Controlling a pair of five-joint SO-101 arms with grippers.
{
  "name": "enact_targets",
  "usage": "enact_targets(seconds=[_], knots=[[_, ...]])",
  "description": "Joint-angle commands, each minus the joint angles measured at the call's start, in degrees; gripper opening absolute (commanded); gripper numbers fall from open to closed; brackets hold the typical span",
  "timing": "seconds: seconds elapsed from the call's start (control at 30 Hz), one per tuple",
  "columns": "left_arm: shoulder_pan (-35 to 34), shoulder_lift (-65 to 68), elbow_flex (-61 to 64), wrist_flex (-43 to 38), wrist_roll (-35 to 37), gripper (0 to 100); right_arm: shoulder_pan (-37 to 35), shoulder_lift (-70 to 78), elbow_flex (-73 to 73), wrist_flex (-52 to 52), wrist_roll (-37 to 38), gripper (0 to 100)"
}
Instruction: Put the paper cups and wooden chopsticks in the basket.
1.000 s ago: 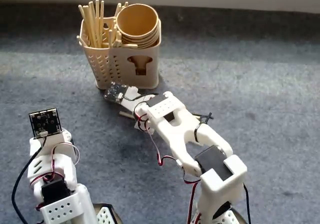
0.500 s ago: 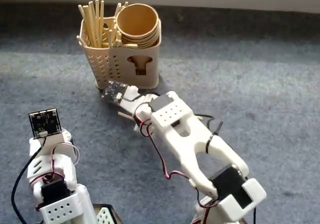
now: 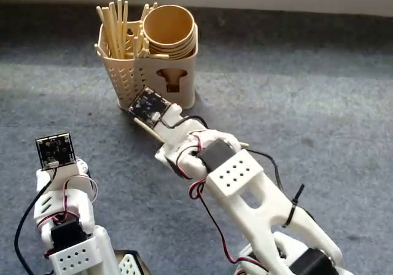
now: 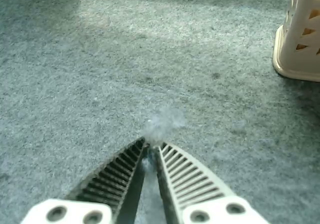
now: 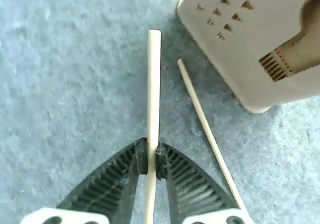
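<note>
The cream basket (image 3: 144, 78) stands at the back of the carpet. Stacked paper cups (image 3: 171, 29) fill one side of it and several wooden chopsticks (image 3: 116, 26) stand upright in the other. My right gripper (image 5: 151, 156) is shut on a wooden chopstick (image 5: 153, 89), which points past the basket's (image 5: 250, 44) lower corner. A second chopstick (image 5: 205, 129) lies on the carpet right beside it, one end near the basket's foot. The right arm (image 3: 233, 177) stretches up to the basket's front. My left gripper (image 4: 150, 151) is shut on nothing, low over bare carpet, with the basket's corner (image 4: 300, 44) off to one side.
Grey carpet (image 3: 319, 103) covers the whole area, with open room to the right of the basket. The left arm (image 3: 61, 195) stands at the front left, well away from the basket. Loose red and black wires (image 3: 196, 192) hang along the right arm.
The right arm has stretched forward and turned, bringing its wrist closer to the basket's front. The left arm has not moved.
</note>
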Motion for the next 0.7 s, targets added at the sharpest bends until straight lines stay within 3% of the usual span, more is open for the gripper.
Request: enact_targets(seconds=[0.0, 0.33, 0.67], knots=[[0.92, -0.84, 1.1, -1.05, -0.53, 2, -0.66, -6.99, 1.89, -8.04, -5.71, 0.6], [0.92, -0.84, 1.1, -1.05, -0.53, 2, -1.19, -11.47, 4.79, -31.16, -6.07, 0.6], [0.92, -0.84, 1.1, -1.05, -0.53, 2, -1.27, -11.47, 4.35, -48.04, -5.98, 0.6]])
